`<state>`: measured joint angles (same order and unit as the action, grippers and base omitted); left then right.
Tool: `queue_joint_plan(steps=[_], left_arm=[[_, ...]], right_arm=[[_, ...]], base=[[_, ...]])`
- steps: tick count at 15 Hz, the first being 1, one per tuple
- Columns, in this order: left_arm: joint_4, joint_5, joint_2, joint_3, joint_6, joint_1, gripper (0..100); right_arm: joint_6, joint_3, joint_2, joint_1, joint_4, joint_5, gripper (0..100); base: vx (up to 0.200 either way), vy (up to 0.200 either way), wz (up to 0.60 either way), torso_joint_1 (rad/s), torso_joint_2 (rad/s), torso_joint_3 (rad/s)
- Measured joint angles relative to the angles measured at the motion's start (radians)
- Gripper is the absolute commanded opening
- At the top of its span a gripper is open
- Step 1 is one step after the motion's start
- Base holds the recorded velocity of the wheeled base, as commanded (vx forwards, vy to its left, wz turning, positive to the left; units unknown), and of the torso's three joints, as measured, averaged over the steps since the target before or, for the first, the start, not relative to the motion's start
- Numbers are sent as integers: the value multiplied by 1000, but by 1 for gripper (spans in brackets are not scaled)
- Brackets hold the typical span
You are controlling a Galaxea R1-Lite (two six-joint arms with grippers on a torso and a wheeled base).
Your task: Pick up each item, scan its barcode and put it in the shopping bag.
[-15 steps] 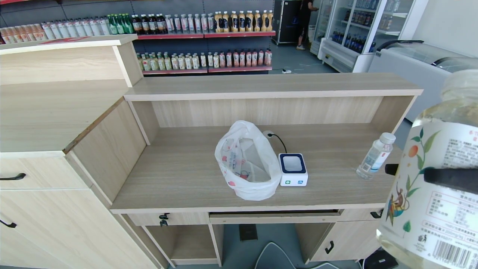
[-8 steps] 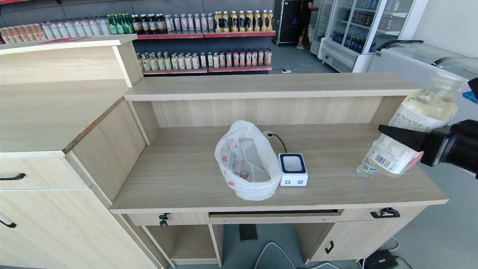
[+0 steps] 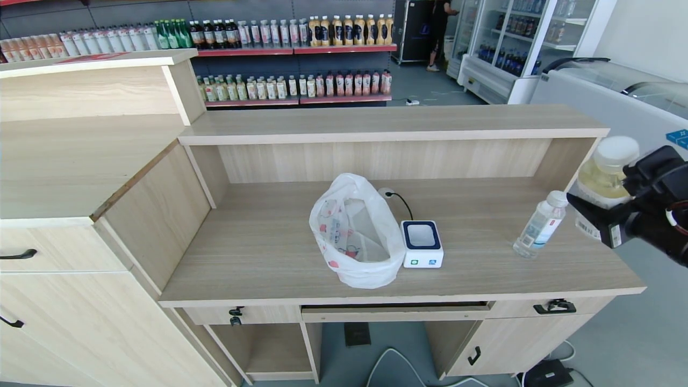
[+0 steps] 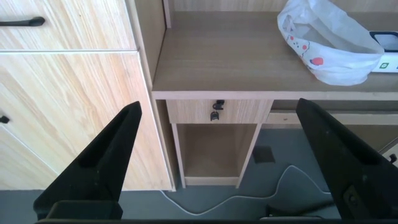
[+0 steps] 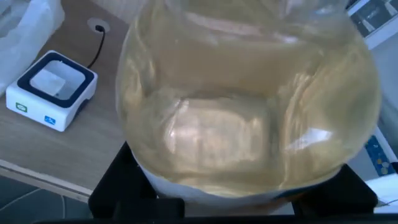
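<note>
The right pincer [image 3: 604, 217] is clamped on a large clear plastic bottle of pale yellow drink [image 3: 606, 180]. It grips the bottle around the lower, labelled part of the body, and one black finger [image 3: 590, 210] lies across the label on the side facing the tabletop. The bottle is held in the air at the right end of the pale wood-grain tabletop [image 3: 279, 252], tilted so that its white cap points up and leans to the right. From the head view it is hard to judge whether it hangs over the tabletop's edge or just past it. Seen from the right wrist, the bottle has a rounded, glossy body full of liquid, with a white label band low down where the dark fingers [image 5: 134, 186] press it from both sides.

A small clear water bottle with a white cap [image 3: 539, 226] stands upright on the tabletop just beside the held bottle, on its left. Well apart from both, near the middle of the tabletop, sits a thin white plastic shopping bag with red print [image 3: 355, 231], its mouth open. A square white barcode scanner with a dark blue frame [image 3: 422, 244] touches the bag's right side.

The left pincer [image 4: 219, 109] hangs low in front of the tabletop's left end, its black fingers [image 4: 106, 162] spread wide apart and holding nothing.
</note>
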<state>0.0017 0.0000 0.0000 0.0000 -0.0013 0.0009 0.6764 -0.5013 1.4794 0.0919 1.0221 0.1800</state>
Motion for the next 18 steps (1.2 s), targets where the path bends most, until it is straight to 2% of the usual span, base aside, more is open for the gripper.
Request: queue_joint_plan(steps=[2,5,9,12,15,18], left_arm=[[0,0,0,0,0,1,100],[0,0,0,0,0,1,100],[0,0,0,0,0,1,100],[0,0,0,0,0,1,100],[0,0,0,0,0,0,100],[0,0,0,0,0,0,100]], right_arm=[[83,3,24,19,39,0,0],[163,-4,92,18,172,19,0],[244,-86,233,15,306,183,0],[248,-151,328,20,337,245,0],[248,-167,411,19,399,342,0],[253,-175,479,20,434,382,0]], base=[[0,0,600,-110,200,102],[0,0,600,-167,341,152],[0,0,0,-26,49,24],[0,0,0,0,0,0],[0,0,0,0,0,0],[0,0,0,0,0,0]])
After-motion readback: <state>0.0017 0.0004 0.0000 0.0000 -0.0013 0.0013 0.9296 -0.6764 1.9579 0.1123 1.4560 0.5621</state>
